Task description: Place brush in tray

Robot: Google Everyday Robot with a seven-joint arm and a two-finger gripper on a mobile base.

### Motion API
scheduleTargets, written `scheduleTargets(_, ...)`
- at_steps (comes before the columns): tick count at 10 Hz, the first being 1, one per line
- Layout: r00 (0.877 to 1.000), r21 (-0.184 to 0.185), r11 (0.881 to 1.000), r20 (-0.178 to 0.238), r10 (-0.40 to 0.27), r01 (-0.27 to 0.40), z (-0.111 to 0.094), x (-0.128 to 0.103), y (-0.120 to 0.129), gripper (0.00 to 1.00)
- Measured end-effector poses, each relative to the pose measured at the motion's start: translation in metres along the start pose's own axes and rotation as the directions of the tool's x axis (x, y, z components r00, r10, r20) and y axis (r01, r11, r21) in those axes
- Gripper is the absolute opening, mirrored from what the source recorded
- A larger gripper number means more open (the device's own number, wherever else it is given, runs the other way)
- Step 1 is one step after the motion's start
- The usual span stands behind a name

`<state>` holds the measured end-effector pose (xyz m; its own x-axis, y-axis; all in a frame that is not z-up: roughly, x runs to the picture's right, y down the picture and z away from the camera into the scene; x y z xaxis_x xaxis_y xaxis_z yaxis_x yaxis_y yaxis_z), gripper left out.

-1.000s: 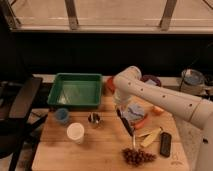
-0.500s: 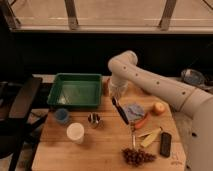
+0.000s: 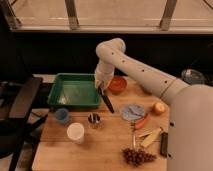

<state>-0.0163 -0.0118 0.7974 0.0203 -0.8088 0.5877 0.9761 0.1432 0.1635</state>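
Observation:
The green tray (image 3: pixel 75 91) sits at the back left of the wooden table. My gripper (image 3: pixel 102 88) is just off the tray's right wall, above the table, shut on the brush (image 3: pixel 106 101). The slim black brush hangs down and to the right from the gripper, its lower end above the table near the small metal cup (image 3: pixel 93 119). Its pale bristle head is hidden at the gripper.
An orange bowl (image 3: pixel 118 84) stands right of the gripper. A blue cup (image 3: pixel 62 115) and a white cup (image 3: pixel 75 132) stand in front of the tray. A blue cloth (image 3: pixel 133 111), apple (image 3: pixel 160 108), carrot, banana, grapes (image 3: pixel 138 156) and a black block (image 3: pixel 164 144) lie at the right.
The arm has swung left and toward the back, carrying the brush from the table's middle to the tray's right edge.

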Motion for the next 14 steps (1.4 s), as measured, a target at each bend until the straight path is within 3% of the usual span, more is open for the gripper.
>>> scheduleTargets(4,1.000,0.008,1.000,-0.008,0.009,-0.009,0.000,0.002,0.000,0.00)
scheduleTargets(6,0.998,0.075,0.996,-0.034,0.058,-0.055,0.002,0.016,-0.004,0.00)
scheduleTargets(10,0.995,0.211,0.975,-0.058,0.085,-0.071,0.019,0.064,-0.061,0.00)
scheduleTargets(12,0.992,0.252,0.965,-0.083,0.098,-0.074,0.027,0.085,-0.082,0.00)
scheduleTargets(14,0.982,0.282,0.956,-0.140,0.129,-0.085,0.034,0.102,-0.087,0.00)
